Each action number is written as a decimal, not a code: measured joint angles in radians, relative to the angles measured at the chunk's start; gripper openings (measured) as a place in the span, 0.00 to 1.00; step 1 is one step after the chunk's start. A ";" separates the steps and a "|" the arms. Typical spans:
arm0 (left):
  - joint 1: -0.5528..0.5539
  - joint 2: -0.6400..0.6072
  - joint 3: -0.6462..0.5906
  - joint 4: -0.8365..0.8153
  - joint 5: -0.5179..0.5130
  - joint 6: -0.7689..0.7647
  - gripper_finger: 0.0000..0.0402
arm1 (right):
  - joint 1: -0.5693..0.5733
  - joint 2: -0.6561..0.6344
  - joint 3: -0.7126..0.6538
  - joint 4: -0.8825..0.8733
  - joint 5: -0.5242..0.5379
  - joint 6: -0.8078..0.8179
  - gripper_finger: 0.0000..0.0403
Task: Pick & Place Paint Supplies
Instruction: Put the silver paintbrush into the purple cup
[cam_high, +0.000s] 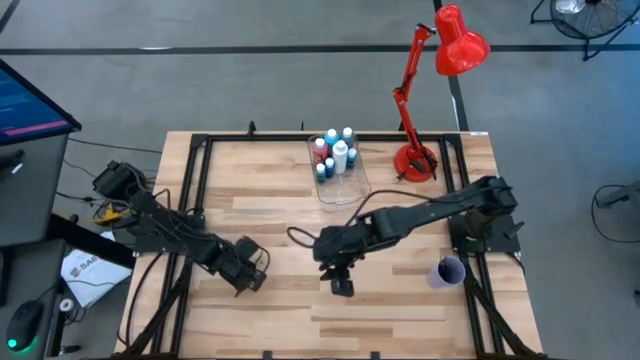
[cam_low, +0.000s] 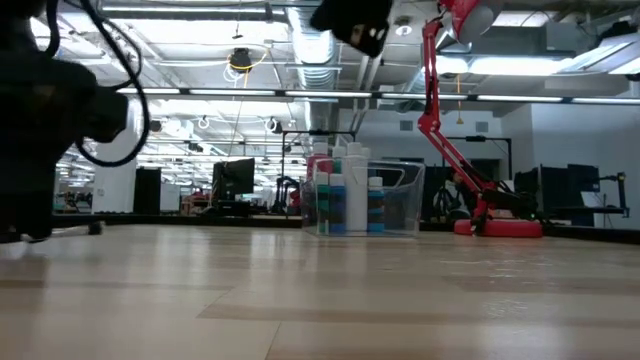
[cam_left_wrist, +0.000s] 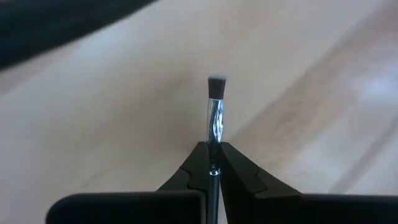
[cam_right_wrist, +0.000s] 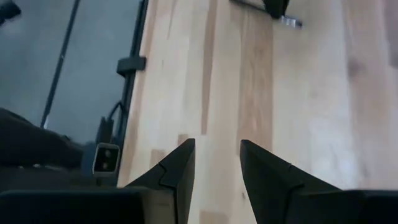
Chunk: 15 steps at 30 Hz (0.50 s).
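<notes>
1. Left gripper is pinching a paintbrush; its long axis is running straight out past the fingertips.
2. Clear box is sitting upper centre, up-right of the left gripper.
3. Right gripper is hanging open and empty, probably nearer the box.

Almost no text could be read. A white sheet lying on the floor beside the desk's left edge carried dark printed letters — too small to make out. The bottles in the clear box bore labels, but no word on them was legible — nor was anything on the blue screen.
</notes>
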 joint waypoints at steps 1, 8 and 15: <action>0.000 0.006 -0.007 0.042 -0.001 0.035 0.02 | 0.002 0.017 0.001 0.024 -0.002 0.007 0.30; 0.000 0.099 -0.045 0.314 0.037 0.162 0.02 | 0.013 0.087 0.000 0.135 -0.036 0.091 0.30; 0.016 0.145 -0.046 0.475 0.050 0.233 0.02 | 0.018 0.135 -0.001 0.235 -0.073 0.139 0.30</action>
